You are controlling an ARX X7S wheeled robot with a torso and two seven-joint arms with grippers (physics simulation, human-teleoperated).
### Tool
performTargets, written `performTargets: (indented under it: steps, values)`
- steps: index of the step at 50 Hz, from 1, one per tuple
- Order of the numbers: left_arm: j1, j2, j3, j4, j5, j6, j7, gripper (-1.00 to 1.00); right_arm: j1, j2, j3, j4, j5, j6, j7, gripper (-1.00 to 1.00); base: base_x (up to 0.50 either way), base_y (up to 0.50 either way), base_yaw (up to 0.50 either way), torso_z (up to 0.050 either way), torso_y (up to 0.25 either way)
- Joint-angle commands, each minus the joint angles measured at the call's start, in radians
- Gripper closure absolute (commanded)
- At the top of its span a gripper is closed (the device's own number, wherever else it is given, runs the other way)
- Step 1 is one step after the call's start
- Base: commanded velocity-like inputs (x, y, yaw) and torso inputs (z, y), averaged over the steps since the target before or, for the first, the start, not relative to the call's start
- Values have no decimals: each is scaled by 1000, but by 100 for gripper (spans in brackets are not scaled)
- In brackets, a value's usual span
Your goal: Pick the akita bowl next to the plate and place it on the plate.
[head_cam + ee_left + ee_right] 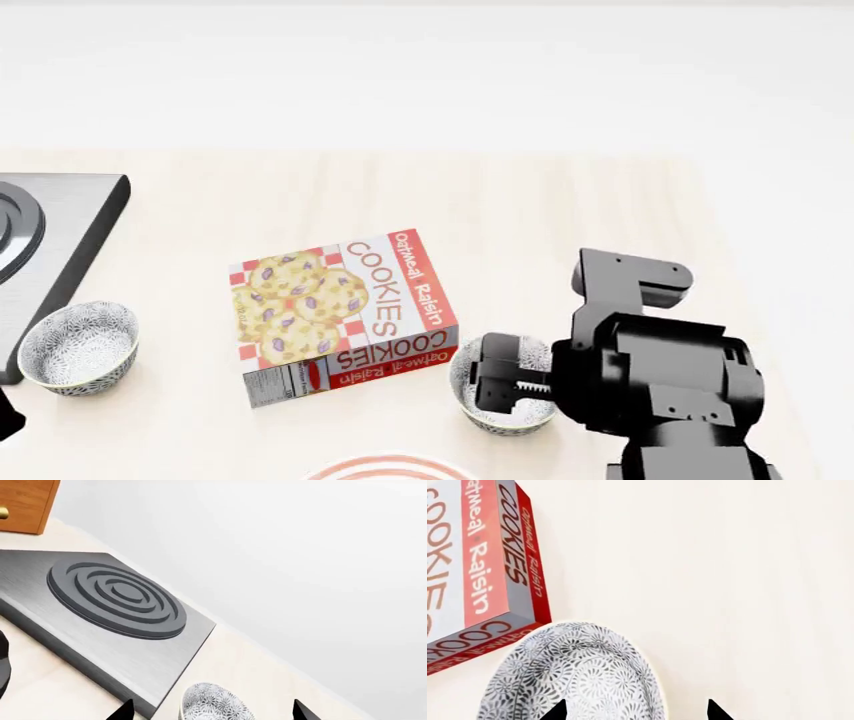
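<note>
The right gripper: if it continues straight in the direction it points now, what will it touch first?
Most likely the akita bowl. The right gripper points down at it, its fingertips straddling the near rim. The cookie box lies off to the side. The gap to the rim is unclear.

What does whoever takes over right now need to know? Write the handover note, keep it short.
Right gripper: open, low at the akita bowl, one fingertip over its inside and one outside the rim; nothing gripped.
Left gripper: open, empty, hanging by the second bowl beside the stove; leave that bowl alone.
The akita bowl sits on the table beside the cookie box. The plate shows only its far edge at the bottom of the head view, in front of bowl and box.
Done: approach and alignment.
Left: close on the rim, lift, carry to the plate, set down, release.
</note>
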State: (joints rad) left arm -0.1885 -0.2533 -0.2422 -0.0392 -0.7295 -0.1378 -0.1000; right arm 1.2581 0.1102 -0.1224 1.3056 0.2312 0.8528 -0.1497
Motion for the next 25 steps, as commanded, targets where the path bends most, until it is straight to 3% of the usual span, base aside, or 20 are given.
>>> performTargets:
  steps: [1, 15, 16, 25]
  values:
    - [-3, -1, 4, -14, 0, 10, 5, -100, -14, -4, 83, 2, -64, 1, -22, -100, 0, 0, 0, 0, 0]
    - [-2, -5, 9, -6, -4, 8, -3, -100, -21, -8, 147, 2, -132, 2, -26, -100, 0, 0, 0, 0, 0]
    - [-2, -3, 8, -15, -2, 14, 2, -100, -19, -7, 155, 2, -135, -3, -12, 100, 0, 0, 0, 0, 0]
    - [3, -6, 10, -3, -7, 11, -5, -100, -17, -10, 170, 2, -166, -47, 34, 100, 0, 0, 0, 0, 0]
